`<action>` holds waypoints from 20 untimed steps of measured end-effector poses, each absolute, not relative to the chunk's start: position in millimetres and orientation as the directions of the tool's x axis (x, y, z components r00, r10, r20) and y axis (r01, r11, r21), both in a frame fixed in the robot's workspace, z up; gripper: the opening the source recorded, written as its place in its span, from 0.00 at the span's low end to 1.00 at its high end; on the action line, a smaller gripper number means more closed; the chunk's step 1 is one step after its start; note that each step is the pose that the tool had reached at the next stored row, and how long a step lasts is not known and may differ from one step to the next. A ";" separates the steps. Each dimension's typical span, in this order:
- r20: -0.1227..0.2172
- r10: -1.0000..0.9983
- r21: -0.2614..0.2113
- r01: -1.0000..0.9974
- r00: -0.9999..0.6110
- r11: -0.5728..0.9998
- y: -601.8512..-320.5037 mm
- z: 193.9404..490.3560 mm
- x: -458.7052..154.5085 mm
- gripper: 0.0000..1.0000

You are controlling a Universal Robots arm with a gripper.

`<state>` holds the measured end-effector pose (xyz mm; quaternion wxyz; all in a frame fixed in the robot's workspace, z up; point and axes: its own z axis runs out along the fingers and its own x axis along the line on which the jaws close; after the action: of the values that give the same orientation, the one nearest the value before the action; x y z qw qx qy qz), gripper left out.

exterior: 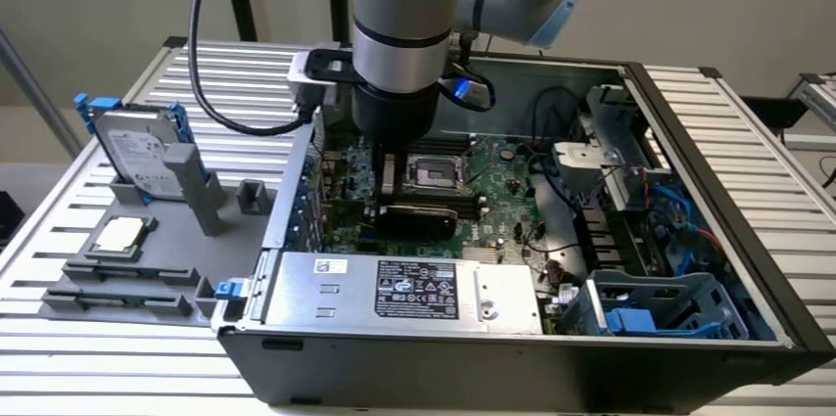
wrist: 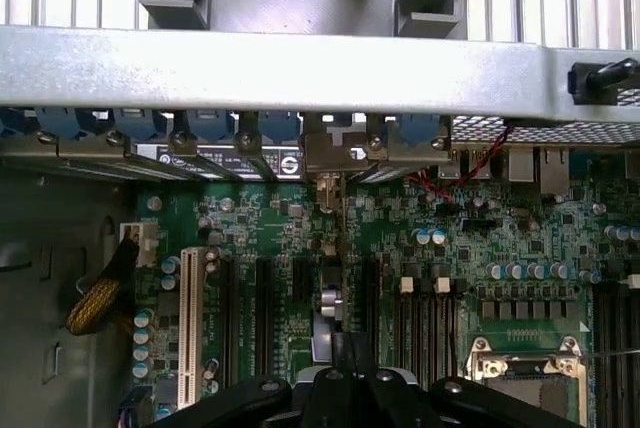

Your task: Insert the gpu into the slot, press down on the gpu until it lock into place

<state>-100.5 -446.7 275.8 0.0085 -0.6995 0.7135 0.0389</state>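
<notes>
At the exterior view's left, the hard drive (exterior: 135, 150) stands in its holder (exterior: 196, 186), apart from the work. Mid-case, my gripper (exterior: 383, 203) has its jaws fully closed, resting at the top edge of the gpu (exterior: 421, 220) rather than visibly pinching it. The card stands upright on the motherboard (exterior: 503, 176), and whether it sits fully in the slot I cannot tell. My worry: the tips slipping off that thin edge, or off-centre pressure tilting the card toward the cables (exterior: 559, 225) at right.
</notes>
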 end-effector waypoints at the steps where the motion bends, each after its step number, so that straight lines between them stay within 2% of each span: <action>1: -0.066 -0.998 0.044 -0.999 -0.021 0.018 -447.0 280.5 -100.6 0.11; 5: -0.066 -0.998 0.053 -0.998 -0.021 0.018 -447.1 285.7 -104.9 0.11; 14: -0.063 -0.998 0.155 -0.988 -0.024 0.014 -447.1 285.9 -112.5 0.11; 20: -0.052 -0.998 0.188 -0.982 -0.020 0.010 -447.1 285.9 -113.8 0.11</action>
<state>-113.8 -447.1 285.9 -0.0474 -0.6982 0.7091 0.0857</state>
